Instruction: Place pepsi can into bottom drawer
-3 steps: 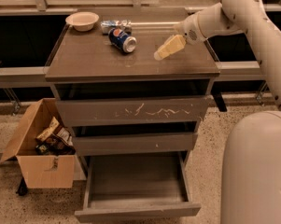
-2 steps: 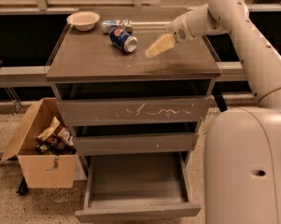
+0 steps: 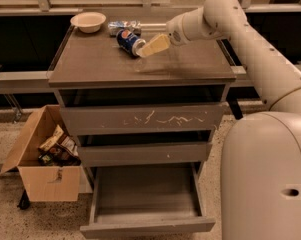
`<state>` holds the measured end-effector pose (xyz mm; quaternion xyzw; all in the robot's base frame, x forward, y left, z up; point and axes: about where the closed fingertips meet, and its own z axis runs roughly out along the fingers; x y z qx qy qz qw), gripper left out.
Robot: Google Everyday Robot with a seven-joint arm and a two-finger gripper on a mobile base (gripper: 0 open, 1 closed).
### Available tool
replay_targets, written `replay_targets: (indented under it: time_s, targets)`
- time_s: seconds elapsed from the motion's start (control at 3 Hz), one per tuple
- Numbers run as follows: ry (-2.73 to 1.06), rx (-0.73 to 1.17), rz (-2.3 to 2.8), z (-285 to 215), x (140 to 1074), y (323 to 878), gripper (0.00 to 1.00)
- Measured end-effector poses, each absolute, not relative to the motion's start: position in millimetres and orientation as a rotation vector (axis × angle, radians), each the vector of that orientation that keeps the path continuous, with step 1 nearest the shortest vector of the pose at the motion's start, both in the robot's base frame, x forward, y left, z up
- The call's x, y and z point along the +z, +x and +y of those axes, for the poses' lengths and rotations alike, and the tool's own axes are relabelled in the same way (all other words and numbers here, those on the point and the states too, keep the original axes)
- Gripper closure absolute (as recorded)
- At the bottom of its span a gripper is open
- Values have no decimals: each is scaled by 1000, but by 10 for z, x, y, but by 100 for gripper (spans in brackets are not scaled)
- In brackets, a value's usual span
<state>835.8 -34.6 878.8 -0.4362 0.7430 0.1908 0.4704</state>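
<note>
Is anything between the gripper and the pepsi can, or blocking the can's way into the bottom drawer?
Nothing visible. The gripper sits right beside the pepsi can on the cabinet top; the silvery packet lies behind the can, away from the gripper. The bottom drawer stands open, nothing visible inside it.

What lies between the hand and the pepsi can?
Nothing. In the camera view the hand sits beside the can, its tip close to the can's end, over the bare cabinet top.

Cabinet top (image 3: 185,64) carries: bowl (image 3: 88,21) back left, silvery packet (image 3: 121,26), pepsi can (image 3: 128,40) on its side. Gripper (image 3: 143,52) just beside can.
</note>
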Motion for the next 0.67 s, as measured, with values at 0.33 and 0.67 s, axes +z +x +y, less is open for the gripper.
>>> replay_targets:
  time_s: [0.33, 0.67]
  targets:
    - [-1023, 483, 1853, -124, 8540, 8340, 0]
    - [-985, 475, 1877, -42, 8385, 8347, 0]
